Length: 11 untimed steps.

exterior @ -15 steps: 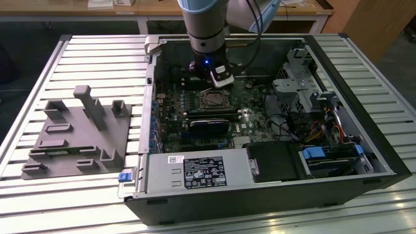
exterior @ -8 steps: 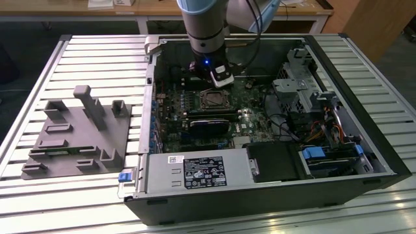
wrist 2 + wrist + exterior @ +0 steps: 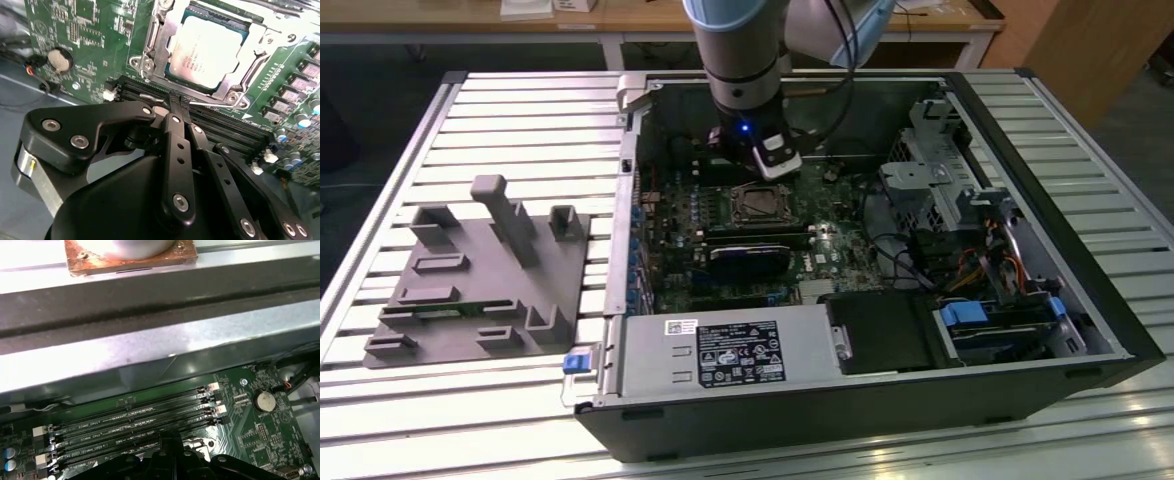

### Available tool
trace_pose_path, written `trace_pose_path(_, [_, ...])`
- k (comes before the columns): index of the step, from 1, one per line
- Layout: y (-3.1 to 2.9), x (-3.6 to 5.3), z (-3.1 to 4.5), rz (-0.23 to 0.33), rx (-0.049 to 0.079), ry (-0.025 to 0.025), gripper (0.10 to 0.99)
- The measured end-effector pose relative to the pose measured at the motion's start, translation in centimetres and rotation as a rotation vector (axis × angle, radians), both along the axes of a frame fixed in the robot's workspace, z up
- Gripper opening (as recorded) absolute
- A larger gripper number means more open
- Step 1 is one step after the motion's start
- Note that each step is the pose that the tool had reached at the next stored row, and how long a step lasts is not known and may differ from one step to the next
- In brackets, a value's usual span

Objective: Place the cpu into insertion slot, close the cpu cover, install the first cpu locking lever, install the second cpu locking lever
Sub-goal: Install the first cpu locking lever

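In the exterior view the arm reaches down into the open computer case, and my gripper [image 3: 769, 175] hangs just beyond the insertion slot [image 3: 758, 205]. The second wrist view shows the cpu [image 3: 207, 47], silvery-tan, lying flat in the socket. The silvery cpu cover [image 3: 156, 37] is down around it. My gripper [image 3: 177, 102] has its black fingers pressed together just outside the socket's edge, over the memory slots. A thin metal locking lever [image 3: 150, 96] lies beside the fingertips; whether they touch it I cannot tell. My gripper [image 3: 172, 442] also shows in the first wrist view.
Long black memory slots [image 3: 135, 420] run beside the socket, near a coin battery [image 3: 264, 401]. A black graphics card [image 3: 747, 262] and the power supply [image 3: 720, 355] sit nearer the case front. A grey fixture [image 3: 480, 275] stands on the slatted table at the exterior view's left.
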<state>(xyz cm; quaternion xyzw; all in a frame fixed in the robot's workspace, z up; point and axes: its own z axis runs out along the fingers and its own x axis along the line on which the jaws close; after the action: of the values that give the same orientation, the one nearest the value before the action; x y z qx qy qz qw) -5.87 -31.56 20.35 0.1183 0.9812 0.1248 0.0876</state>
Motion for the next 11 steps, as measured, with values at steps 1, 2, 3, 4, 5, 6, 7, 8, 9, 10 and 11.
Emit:
trace_pose_path(1, [0.0,0.0,-0.02,0.017,0.0,0.0,0.106])
trace_pose_path(2, [0.0,0.0,-0.04,0.035,-0.001,0.0001,0.106])
trace_pose_path(3, [0.0,0.0,-0.06,0.053,-0.001,0.0,0.106])
trace_pose_path(4, [0.0,0.0,-0.09,0.069,-0.001,0.0001,0.106])
trace_pose_path(5, [0.01,0.0,-0.11,0.075,-0.002,0.0002,0.106])
trace_pose_path(6, [0.01,0.0,-0.13,0.075,-0.004,0.0004,0.106])
trace_pose_path(7, [0.01,0.0,-0.17,0.075,-0.007,0.0005,0.106])
trace_pose_path(8, [0.01,0.0,-0.21,0.075,-0.011,0.0005,0.106])
trace_pose_path(9, [0.01,0.0,-0.26,0.075,-0.014,0.0006,0.106])
trace_pose_path(10, [0.01,0.01,-0.3,0.075,-0.017,0.0007,0.106])
trace_pose_path(11, [0.01,0.02,-0.32,0.075,-0.019,0.0008,0.106])
